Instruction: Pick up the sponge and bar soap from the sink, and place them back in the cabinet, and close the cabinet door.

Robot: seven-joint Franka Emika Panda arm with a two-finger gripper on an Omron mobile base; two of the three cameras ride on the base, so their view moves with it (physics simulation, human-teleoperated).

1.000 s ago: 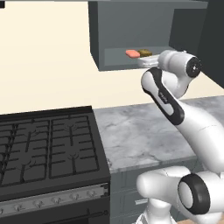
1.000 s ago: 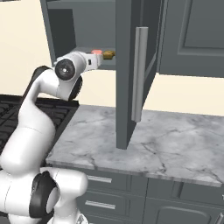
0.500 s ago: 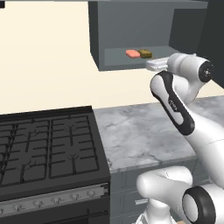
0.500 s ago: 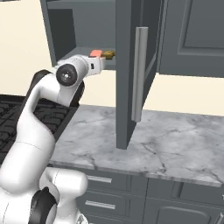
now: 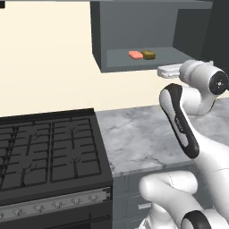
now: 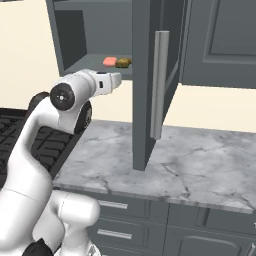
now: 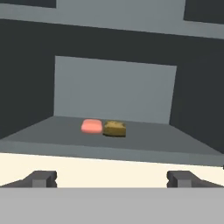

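The pink-red bar soap [image 5: 135,54] [image 6: 110,61] and the mustard sponge [image 5: 149,55] [image 6: 123,62] lie side by side, touching or nearly so, on the shelf of the open wall cabinet [image 5: 129,27]. In the hand view the bar soap [image 7: 92,126] is left of the sponge [image 7: 115,128]. My gripper [image 5: 163,71] [image 6: 118,79] [image 7: 111,178] hangs open and empty just outside the shelf's front edge, slightly below it. The cabinet door [image 6: 147,85] stands wide open, its bar handle [image 6: 159,85] to the gripper's right. The sink is out of view.
A black gas stove [image 5: 49,152] sits at the left, beside the grey marble counter [image 5: 134,134] [image 6: 200,170]. Base drawers [image 6: 130,220] run under the counter. A closed upper cabinet [image 6: 225,45] is right of the open door.
The hand has drawn back from the shelf and dropped a little, with the arm's elbow swinging along. Soap and sponge stay put on the shelf.
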